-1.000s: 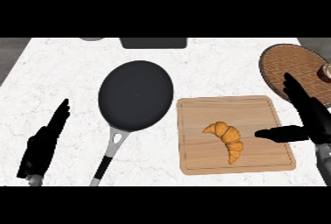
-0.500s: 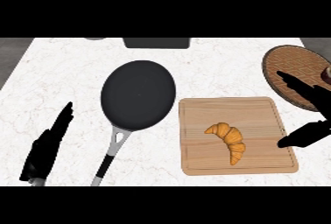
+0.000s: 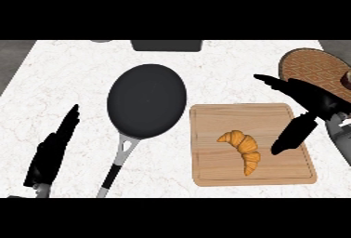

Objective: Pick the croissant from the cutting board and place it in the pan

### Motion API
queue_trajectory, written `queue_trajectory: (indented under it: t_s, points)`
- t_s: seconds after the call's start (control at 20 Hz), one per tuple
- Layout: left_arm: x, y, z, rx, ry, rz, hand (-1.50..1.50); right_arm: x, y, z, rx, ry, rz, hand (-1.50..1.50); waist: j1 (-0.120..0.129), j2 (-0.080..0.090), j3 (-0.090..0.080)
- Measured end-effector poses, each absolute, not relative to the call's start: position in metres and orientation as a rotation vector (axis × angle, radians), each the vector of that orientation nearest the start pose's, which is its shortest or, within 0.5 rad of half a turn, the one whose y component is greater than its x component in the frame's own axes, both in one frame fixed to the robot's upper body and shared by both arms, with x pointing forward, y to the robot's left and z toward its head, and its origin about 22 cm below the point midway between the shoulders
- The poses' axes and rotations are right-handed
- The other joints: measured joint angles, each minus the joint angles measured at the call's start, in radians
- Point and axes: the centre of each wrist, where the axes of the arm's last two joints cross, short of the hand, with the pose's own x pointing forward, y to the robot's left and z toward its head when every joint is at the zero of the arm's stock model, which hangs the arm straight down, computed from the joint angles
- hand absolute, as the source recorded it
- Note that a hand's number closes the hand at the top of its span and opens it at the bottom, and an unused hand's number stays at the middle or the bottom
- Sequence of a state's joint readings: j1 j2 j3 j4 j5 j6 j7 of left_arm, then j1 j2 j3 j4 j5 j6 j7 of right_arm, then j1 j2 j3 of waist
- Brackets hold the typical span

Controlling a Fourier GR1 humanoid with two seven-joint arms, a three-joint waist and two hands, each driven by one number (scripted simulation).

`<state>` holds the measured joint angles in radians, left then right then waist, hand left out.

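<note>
A golden croissant [image 3: 243, 148] lies on the wooden cutting board [image 3: 212, 167] at the right of the counter. To the board's left sits a black pan [image 3: 147, 100] with a grey handle pointing toward the view's lower edge. My right hand [image 3: 305, 104] hangs over the board's right side, fingers straight and spread, its thumb [image 3: 291, 135] pointing down just right of the croissant without touching it. My left hand [image 3: 55, 148] rests open at the lower left, away from the pan.
A round woven brown mat [image 3: 315, 69] lies at the far right behind my right hand. A dark rectangular object [image 3: 166, 45] sits at the counter's back edge. White marble counter shows between the pan and my left hand.
My right hand has moved left and toward the back, over the board's right side, closer to the croissant. The left hand and croissant have kept their places.
</note>
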<state>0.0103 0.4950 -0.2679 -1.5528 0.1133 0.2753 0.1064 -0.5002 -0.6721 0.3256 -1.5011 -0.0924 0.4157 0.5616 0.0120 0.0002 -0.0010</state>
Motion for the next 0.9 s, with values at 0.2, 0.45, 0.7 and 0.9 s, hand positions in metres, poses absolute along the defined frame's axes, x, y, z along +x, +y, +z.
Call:
queue_trajectory:
  t_s: [0.2, 0.45, 0.7, 0.9]
  points:
    - [0.226, 0.284, 0.008, 0.333, -1.389, -0.268, 0.00, 0.335, -0.238, 0.147, -0.275, -0.996, 1.108, -1.50, -0.001, 0.000, 0.000]
    - [0.223, 0.286, 0.012, 0.332, -1.382, -0.267, 0.00, 0.337, -0.214, 0.142, -0.294, -0.903, 1.203, -1.50, -0.002, -0.001, 0.001]
    - [0.225, 0.285, 0.016, 0.333, -1.382, -0.263, 0.00, 0.341, -0.191, 0.136, -0.313, -0.802, 1.297, -1.50, -0.002, 0.000, 0.000]
    - [0.228, 0.284, 0.010, 0.340, -1.382, -0.261, 0.00, 0.342, -0.178, 0.133, -0.313, -0.768, 1.335, -1.50, -0.006, 0.000, 0.000]
